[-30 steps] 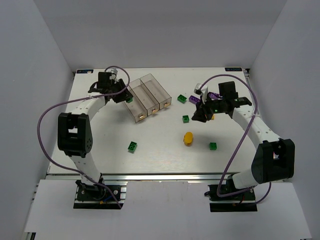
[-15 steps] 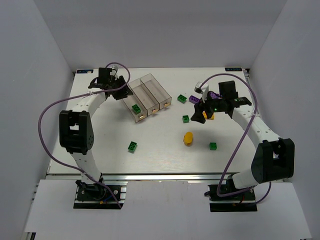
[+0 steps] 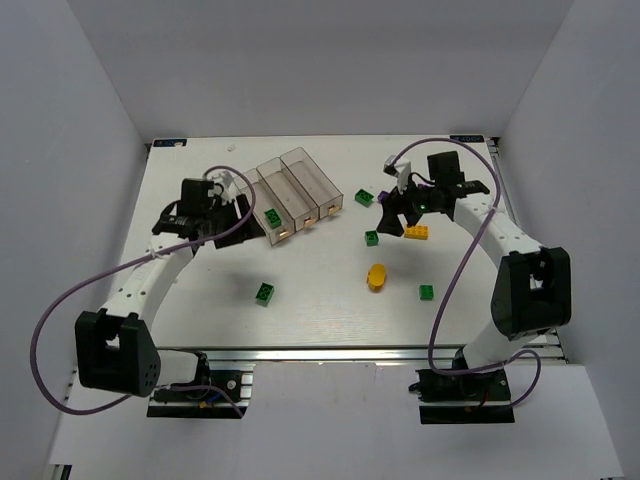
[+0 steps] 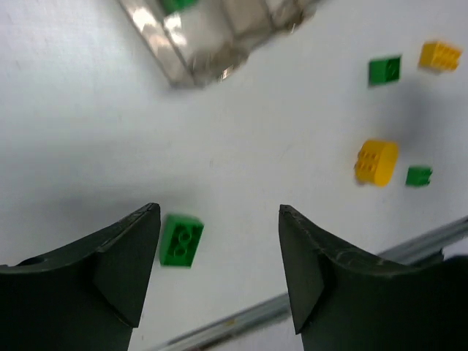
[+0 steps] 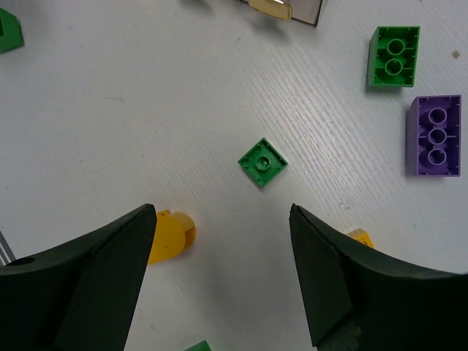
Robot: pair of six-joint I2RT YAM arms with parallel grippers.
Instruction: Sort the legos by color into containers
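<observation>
Three joined smoky bins (image 3: 305, 182) stand at the back centre; the leftmost holds a green lego (image 3: 271, 216). My left gripper (image 3: 238, 222) is open and empty, just left of the bins. In its wrist view the gripper (image 4: 219, 212) hangs above a green lego (image 4: 180, 240), which lies on the table (image 3: 265, 292). My right gripper (image 3: 398, 215) is open and empty. In its wrist view the gripper (image 5: 221, 212) is over a small green square lego (image 5: 262, 161). A green brick (image 5: 395, 56), a purple brick (image 5: 436, 136) and the yellow oval (image 5: 170, 235) lie around it.
A yellow rectangular brick (image 3: 417, 232) lies right of the right gripper. The yellow oval (image 3: 376, 276) and a small green lego (image 3: 426, 292) sit nearer the front. White walls close in the table on three sides. The second purple lego is not in view.
The green lego left my left gripper and now lies in the leftmost bin. The left arm pulled back to the left and nearer. My right gripper shifted a little back and left.
</observation>
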